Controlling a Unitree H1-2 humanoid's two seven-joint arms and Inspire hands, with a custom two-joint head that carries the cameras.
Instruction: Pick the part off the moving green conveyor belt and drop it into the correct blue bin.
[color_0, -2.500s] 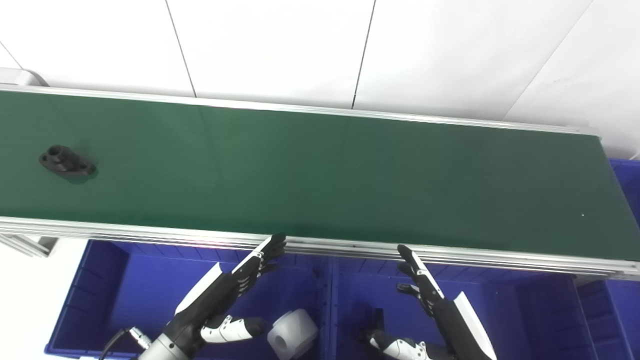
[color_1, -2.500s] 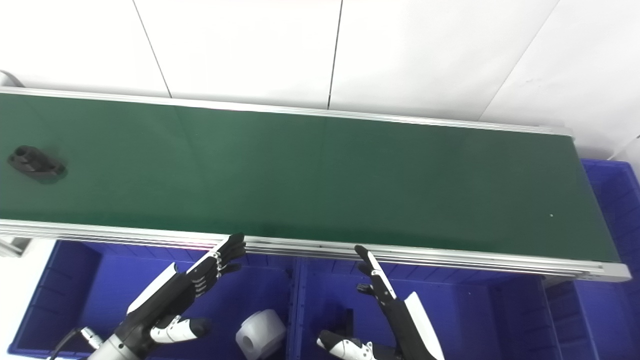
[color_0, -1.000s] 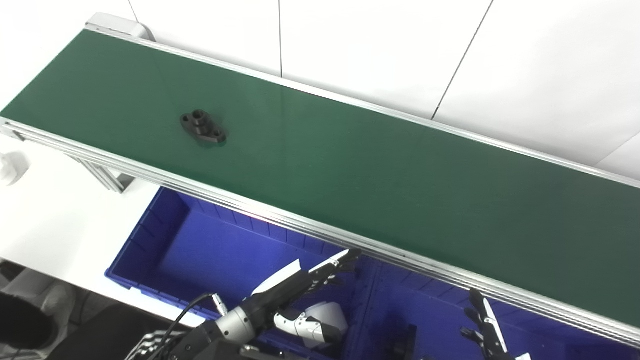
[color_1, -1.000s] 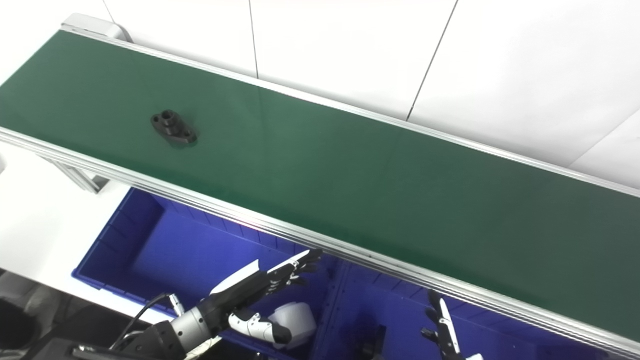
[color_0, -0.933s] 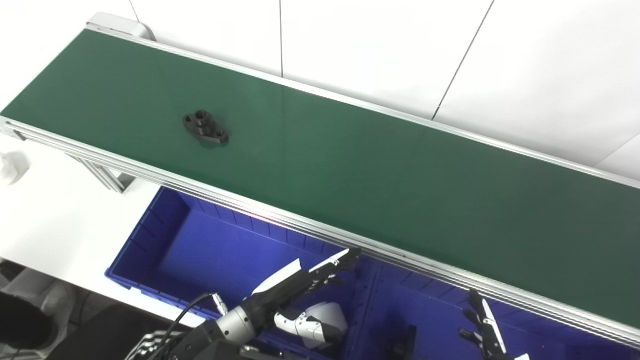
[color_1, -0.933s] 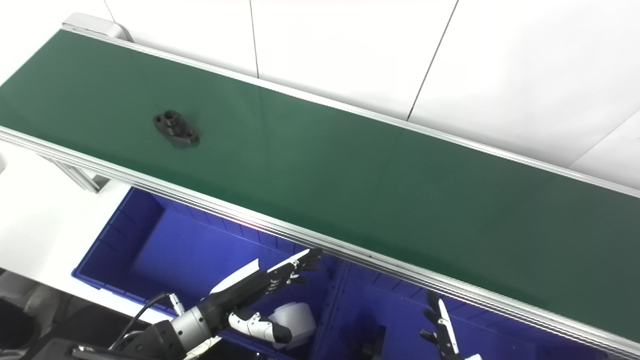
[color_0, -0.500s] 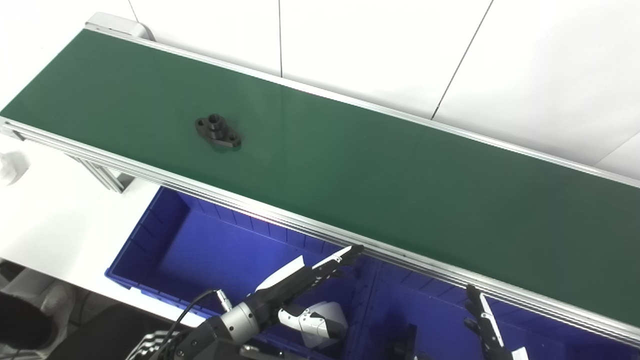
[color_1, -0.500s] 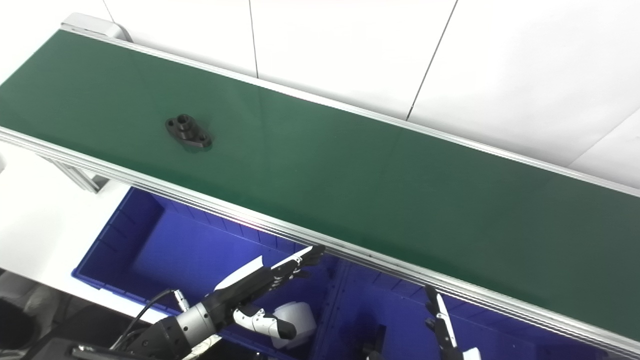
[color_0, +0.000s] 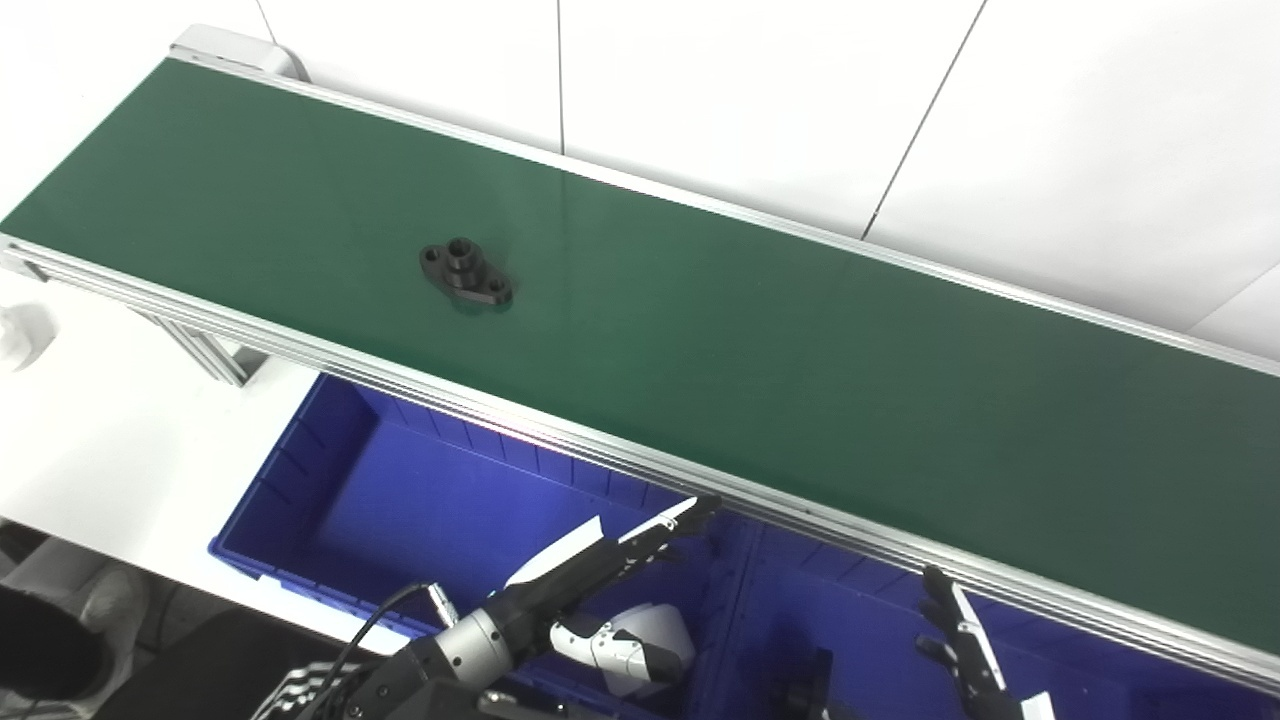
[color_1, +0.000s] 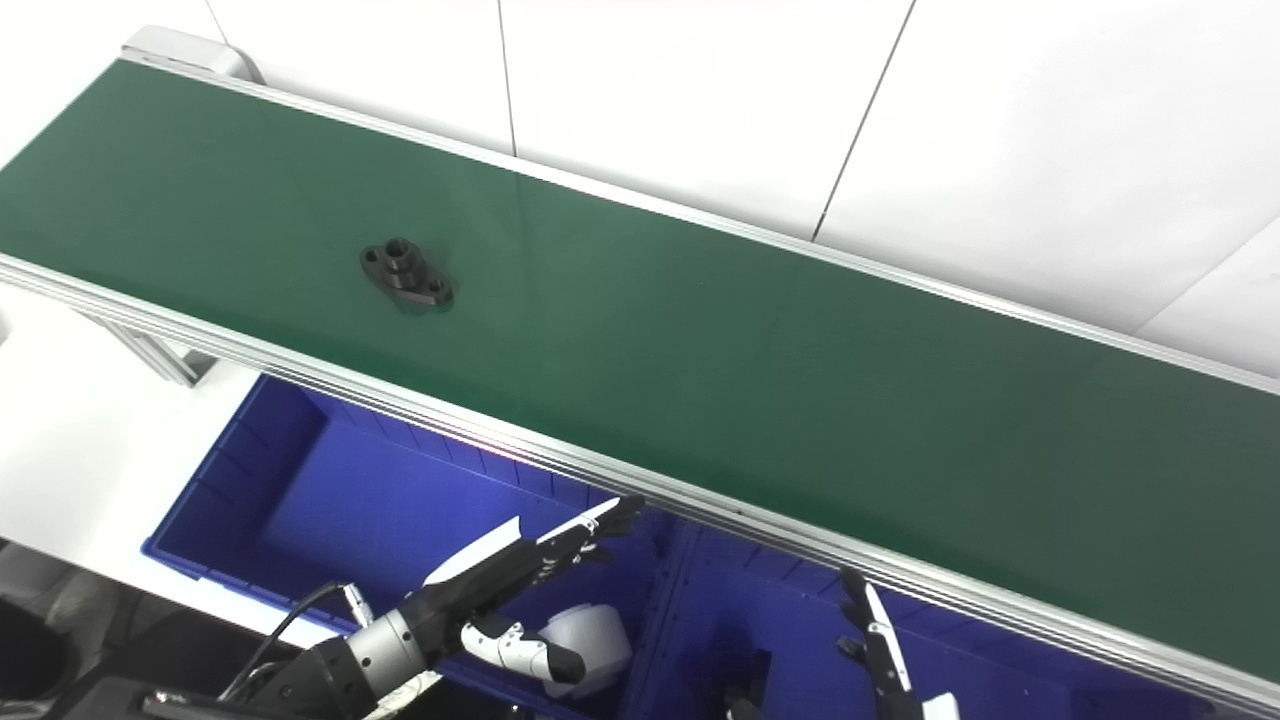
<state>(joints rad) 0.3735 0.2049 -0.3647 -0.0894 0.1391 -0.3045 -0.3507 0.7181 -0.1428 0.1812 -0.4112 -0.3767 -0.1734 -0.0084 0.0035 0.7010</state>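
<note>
Right, intercept setup: black flanged part (color_0: 466, 273) riding the green belt (color_0: 760, 330), nothing grasped.
Part sits about midway across the belt, well apart from both hands. Left robot hand (color_0: 590, 565) is released, fingers spread flat, below the belt's near rail over the left blue bin (color_0: 300, 480); right robot hand (color_0: 960, 650) likewise spread, holding nothing. Judgement: pinch the raised boss; the flat flange offers little edge. Bin below holds a white cylinder (color_0: 650, 645), likely not its match.
</note>
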